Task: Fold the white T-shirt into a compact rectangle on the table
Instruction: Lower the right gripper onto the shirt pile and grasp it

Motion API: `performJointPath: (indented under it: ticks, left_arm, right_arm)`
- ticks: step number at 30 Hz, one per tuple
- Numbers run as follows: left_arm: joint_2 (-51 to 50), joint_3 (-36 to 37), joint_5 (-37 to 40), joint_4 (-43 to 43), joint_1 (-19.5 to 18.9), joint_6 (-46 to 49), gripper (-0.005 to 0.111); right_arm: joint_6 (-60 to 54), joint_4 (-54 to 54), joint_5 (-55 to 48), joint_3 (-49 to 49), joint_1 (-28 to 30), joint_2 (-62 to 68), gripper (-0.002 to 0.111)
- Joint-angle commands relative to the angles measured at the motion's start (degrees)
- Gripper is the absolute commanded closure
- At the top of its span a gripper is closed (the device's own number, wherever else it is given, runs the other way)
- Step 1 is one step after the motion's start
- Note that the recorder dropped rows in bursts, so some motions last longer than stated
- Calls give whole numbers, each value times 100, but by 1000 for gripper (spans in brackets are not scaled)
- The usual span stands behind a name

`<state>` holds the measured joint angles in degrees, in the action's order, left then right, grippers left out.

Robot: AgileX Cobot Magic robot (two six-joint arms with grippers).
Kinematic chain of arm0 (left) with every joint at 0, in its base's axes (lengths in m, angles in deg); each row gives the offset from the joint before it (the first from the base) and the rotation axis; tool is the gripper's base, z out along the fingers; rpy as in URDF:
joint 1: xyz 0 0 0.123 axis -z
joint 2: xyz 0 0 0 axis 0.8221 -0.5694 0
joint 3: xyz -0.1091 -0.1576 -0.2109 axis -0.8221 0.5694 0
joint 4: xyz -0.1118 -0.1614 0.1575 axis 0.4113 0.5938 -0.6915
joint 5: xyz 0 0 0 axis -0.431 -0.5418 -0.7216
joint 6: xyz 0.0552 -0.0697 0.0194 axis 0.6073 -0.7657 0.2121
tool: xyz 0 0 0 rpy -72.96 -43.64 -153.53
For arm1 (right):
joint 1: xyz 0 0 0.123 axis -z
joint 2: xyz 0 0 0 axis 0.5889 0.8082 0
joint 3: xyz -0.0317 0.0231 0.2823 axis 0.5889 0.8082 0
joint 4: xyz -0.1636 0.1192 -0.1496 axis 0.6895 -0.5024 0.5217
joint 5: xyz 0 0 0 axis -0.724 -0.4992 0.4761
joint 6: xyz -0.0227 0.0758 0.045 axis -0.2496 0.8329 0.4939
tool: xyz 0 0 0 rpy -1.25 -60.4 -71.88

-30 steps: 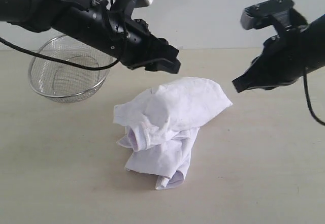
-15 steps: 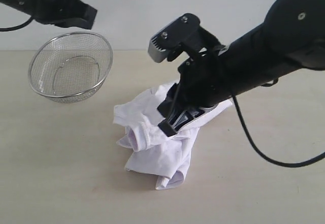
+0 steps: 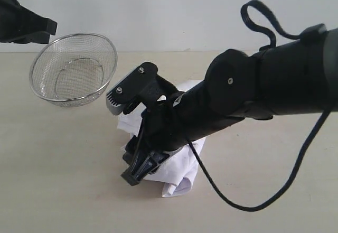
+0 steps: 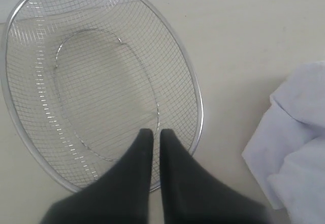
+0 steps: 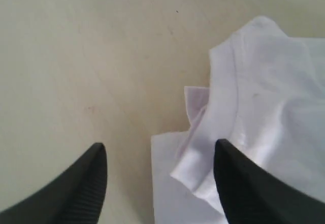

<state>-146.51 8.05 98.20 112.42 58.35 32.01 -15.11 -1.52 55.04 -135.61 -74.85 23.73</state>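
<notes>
The white T-shirt (image 3: 178,176) lies crumpled in a heap on the table (image 3: 63,185), mostly hidden behind my right arm in the exterior view. My right gripper (image 3: 138,170) reaches across the middle and hangs low at the heap's left edge. In the right wrist view that gripper (image 5: 160,150) is open, one finger over bare table and the other over the T-shirt (image 5: 264,97), whose folded hem lies between them. My left gripper (image 3: 52,27) is far left, shut and empty. The left wrist view shows it (image 4: 153,132) above the basket, with the T-shirt (image 4: 297,148) off to one side.
A round wire-mesh basket (image 3: 37,80) stands empty at the back left of the table, under my left gripper; its mesh wall (image 4: 45,56) fills the left part of the left wrist view. My right arm's cable (image 3: 232,205) loops down onto the table in front of the shirt.
My left gripper shut and drew back from over the shirt to the far left above the basket. My right arm swung across, came down at the shirt's left edge, and its jaws opened.
</notes>
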Motion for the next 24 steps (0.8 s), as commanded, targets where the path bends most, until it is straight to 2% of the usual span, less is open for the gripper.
performJointPath:
  ticks: [1,12,17,22,23,24]
  left_arm:
    - [34,28,-94,107,-15,-15,102]
    - [34,28,9,107,-15,21,102]
    - [34,28,9,107,-15,51,102]
    - [34,28,9,134,-15,51,102]
    - [34,28,9,151,-15,51,102]
    - [34,28,9,151,-15,51,102]
  right_arm:
    - [140,-35,598,-23,-70,186,53]
    - [216,-24,1435,-23,7,506,53]
    - [216,-24,1003,-23,287,561,53]
    - [226,2,817,-23,284,760,53]
    - [226,0,817,-23,284,826,54]
    - [226,0,806,-23,284,897,68]
